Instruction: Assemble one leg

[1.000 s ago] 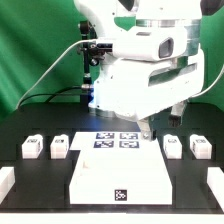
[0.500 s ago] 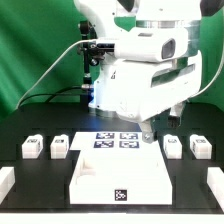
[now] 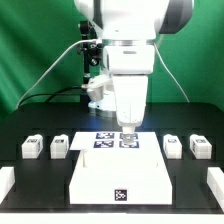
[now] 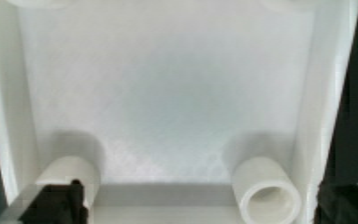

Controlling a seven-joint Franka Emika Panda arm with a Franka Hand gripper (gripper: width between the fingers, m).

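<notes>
**1.** White Franka arm (image 3: 125,60): stands at mid-scene, wrist pointing straight down.

**2.** Black table (image 3: 30,125): carries every loose part.

**3.** Large white square panel (image 3: 100,175) with raised walls and hollow corner posts: lies flat at the table's centre, with one tag near its front edge.

**4.** Marker board (image 3: 112,139): carries four tags and sits just behind the panel.

**5.** Four small white blocky plastic legs, each tagged.
- Two lie at the exterior view's left (image 3: 33,147) (image 3: 60,147).
- Two lie at the exterior view's right (image 3: 172,146) (image 3: 200,147).
- All rest on the table beside the panel, apart from the arm, and none is held.

**6.** Two-finger gripper (image 3: 127,129): hangs low over the white panel. In the wrist view its dark fingertips (image 4: 55,200) are spread wide over white surface with nothing between them, so the jaws are released and empty.

**Step in hand (judged):** the outset, with no leg grasped yet.

**Next move (judged):**
- Move forward and down into the white panel.
</notes>
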